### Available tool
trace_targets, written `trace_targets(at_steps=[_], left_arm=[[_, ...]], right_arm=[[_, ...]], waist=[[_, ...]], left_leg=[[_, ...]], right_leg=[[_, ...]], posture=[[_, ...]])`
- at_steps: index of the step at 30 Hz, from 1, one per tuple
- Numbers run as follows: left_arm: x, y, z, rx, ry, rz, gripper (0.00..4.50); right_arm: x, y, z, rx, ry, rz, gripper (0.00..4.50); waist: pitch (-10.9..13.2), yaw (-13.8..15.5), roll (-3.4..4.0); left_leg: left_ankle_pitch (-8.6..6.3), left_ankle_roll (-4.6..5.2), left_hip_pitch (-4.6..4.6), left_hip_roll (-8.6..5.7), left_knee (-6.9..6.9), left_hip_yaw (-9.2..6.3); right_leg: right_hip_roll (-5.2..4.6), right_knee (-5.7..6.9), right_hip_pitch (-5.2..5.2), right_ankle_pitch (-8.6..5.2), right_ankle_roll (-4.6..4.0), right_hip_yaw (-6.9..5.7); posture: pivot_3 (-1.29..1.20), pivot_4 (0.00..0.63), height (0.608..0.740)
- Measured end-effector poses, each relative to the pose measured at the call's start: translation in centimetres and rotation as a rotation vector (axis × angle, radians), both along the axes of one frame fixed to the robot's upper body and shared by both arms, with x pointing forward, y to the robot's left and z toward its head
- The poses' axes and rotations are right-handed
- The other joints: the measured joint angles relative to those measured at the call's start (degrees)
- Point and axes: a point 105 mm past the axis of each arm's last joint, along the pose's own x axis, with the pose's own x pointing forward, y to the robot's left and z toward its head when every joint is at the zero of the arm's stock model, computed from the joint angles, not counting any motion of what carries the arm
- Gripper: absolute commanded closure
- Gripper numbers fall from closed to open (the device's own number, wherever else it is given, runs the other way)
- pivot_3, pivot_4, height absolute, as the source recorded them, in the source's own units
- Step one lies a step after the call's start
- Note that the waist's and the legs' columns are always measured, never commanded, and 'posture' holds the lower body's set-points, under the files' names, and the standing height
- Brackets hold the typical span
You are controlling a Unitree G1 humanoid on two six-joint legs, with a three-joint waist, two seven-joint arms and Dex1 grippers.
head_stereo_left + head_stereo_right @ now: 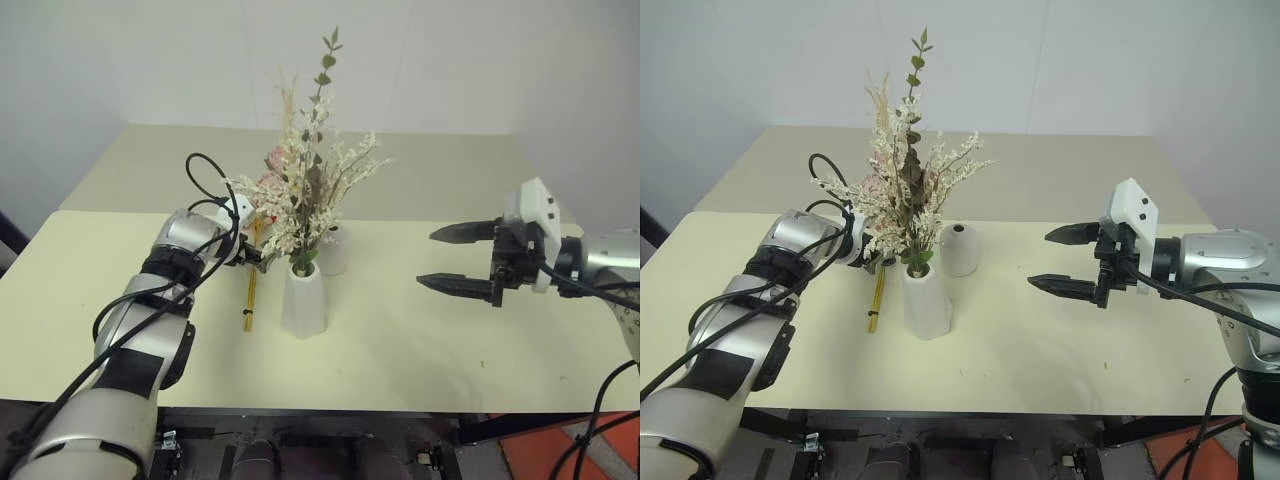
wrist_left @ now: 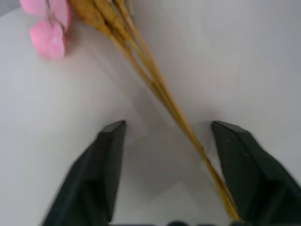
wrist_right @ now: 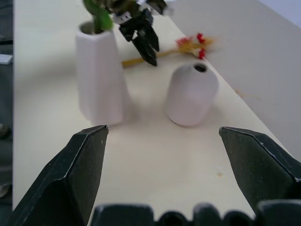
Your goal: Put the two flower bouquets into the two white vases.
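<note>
The bushy cream-white bouquet stands upright in the taller tapered white vase. The shorter rounded vase sits just behind and right of it, its mouth empty. Left of the tall vase, the slim bouquet lies flat on the table. Its yellow stems run between my left gripper's open fingers, closer to one finger, with pink blooms at their far end. My right gripper hovers open to the right of both vases, pointing at them with nothing in it.
The cream table has free room in front of the vases and on its right side. A second, darker table top adjoins at the back, against a white wall.
</note>
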Motion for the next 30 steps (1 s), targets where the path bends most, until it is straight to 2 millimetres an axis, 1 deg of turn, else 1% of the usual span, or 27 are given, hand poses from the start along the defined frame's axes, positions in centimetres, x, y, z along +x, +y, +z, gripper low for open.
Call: trace_targets(at_steps=[4,6,7,13,16,18,19,21,23,25,26,28,30], left_arm=[[0.2,0.5,0.0,0.002,-0.009,0.015,3.57],[0.3,0.7,0.0,-0.002,-0.011,0.021,4.31],[0.3,0.9,0.0,-0.003,-0.015,0.025,4.48],[0.5,1.6,0.2,-0.006,-0.034,0.052,4.48],[0.8,2.5,1.3,-0.029,-0.090,0.069,4.48],[1.3,2.9,3.0,-0.077,-0.177,0.069,4.48],[1.6,2.9,4.1,-0.118,-0.249,0.062,4.48],[2.0,2.6,6.4,-0.210,-0.399,0.037,4.48],[2.1,2.0,8.6,-0.303,-0.514,0.004,4.48],[1.8,1.2,10.6,-0.391,-0.617,-0.044,4.48],[1.6,0.5,11.6,-0.450,-0.670,-0.080,4.48],[1.0,-1.0,13.0,-0.556,-0.725,-0.152,4.48],[0.3,-2.1,14.1,-0.644,-0.750,-0.224,4.48]], right_arm=[[-0.2,-0.3,0.1,0.010,-0.008,-0.015,0.00],[-0.2,-0.3,-0.1,0.008,-0.005,-0.018,0.00],[-0.3,-0.3,-0.1,0.008,-0.003,-0.019,0.00],[-0.2,-0.4,-0.1,0.009,-0.002,-0.021,0.00],[-0.2,-0.4,-0.2,0.010,0.001,-0.024,0.00],[-0.2,-0.5,-0.2,0.011,0.004,-0.026,0.00],[-0.2,-0.5,-0.2,0.012,0.005,-0.027,0.00],[-0.2,-0.5,-0.3,0.012,0.007,-0.029,0.00],[-0.1,-0.5,-0.3,0.013,0.009,-0.031,0.00],[-0.1,-0.6,-0.3,0.015,0.011,-0.035,0.00],[0.0,-0.7,-0.3,0.017,0.012,-0.038,0.00],[0.1,-0.7,-0.3,0.019,0.012,-0.044,0.00],[0.1,-0.7,-0.2,0.019,0.011,-0.045,0.00]], waist=[[0.00,-0.18,0.00],[0.00,-0.20,0.00],[0.00,-0.21,0.00],[0.00,-0.26,0.00],[0.00,-0.31,0.00],[0.00,-0.25,0.00],[0.00,-0.20,0.00],[0.00,-0.06,0.00],[0.00,0.01,0.00],[0.00,0.14,0.00],[0.00,0.28,0.00],[0.00,0.45,0.00],[0.00,0.46,0.00]], left_leg=[[0.00,0.00,0.00,-0.02,0.00,-0.01],[0.00,-0.01,0.01,-0.02,0.00,-0.02],[0.01,-0.01,0.01,-0.02,0.01,-0.02],[0.01,-0.01,0.01,-0.02,0.00,-0.03],[0.01,-0.01,0.00,-0.02,0.00,-0.03],[0.01,-0.02,0.01,-0.02,0.00,-0.03],[0.01,-0.02,0.01,-0.02,0.00,-0.03],[0.01,-0.03,0.00,-0.03,0.01,-0.02],[0.02,-0.03,-0.01,-0.05,0.02,-0.02],[0.02,-0.03,-0.01,-0.07,0.02,-0.02],[0.02,-0.03,-0.01,-0.09,0.04,-0.02],[0.02,-0.04,-0.01,-0.10,0.06,-0.02],[0.02,-0.04,0.00,-0.10,0.07,-0.02]], right_leg=[[0.00,0.01,0.00,0.00,0.03,0.01],[0.00,0.02,0.00,-0.02,0.06,0.00],[0.00,0.03,0.00,-0.02,0.07,0.01],[0.00,0.02,0.00,-0.02,0.08,0.01],[0.00,0.02,0.00,-0.01,0.06,0.00],[-0.01,0.02,0.00,0.01,0.03,0.00],[-0.03,0.01,0.01,0.03,0.01,0.00],[-0.06,0.01,0.02,0.12,-0.14,-0.01],[-0.07,0.00,0.02,0.15,-0.15,-0.01],[-0.10,0.00,0.04,0.15,-0.15,-0.02],[-0.11,-0.01,0.06,0.16,-0.13,-0.02],[-0.12,-0.01,0.07,0.17,-0.12,-0.01],[-0.12,0.00,0.07,0.17,-0.11,-0.01]], posture=[[0.00,0.150,0.740],[0.00,0.150,0.740],[0.00,0.150,0.740],[0.00,0.150,0.740],[0.00,0.150,0.740],[0.00,0.150,0.740],[0.00,0.150,0.740],[0.00,0.150,0.740],[0.00,0.150,0.740],[0.00,0.150,0.740],[0.00,0.150,0.740],[0.00,0.150,0.740],[0.00,0.150,0.740]])
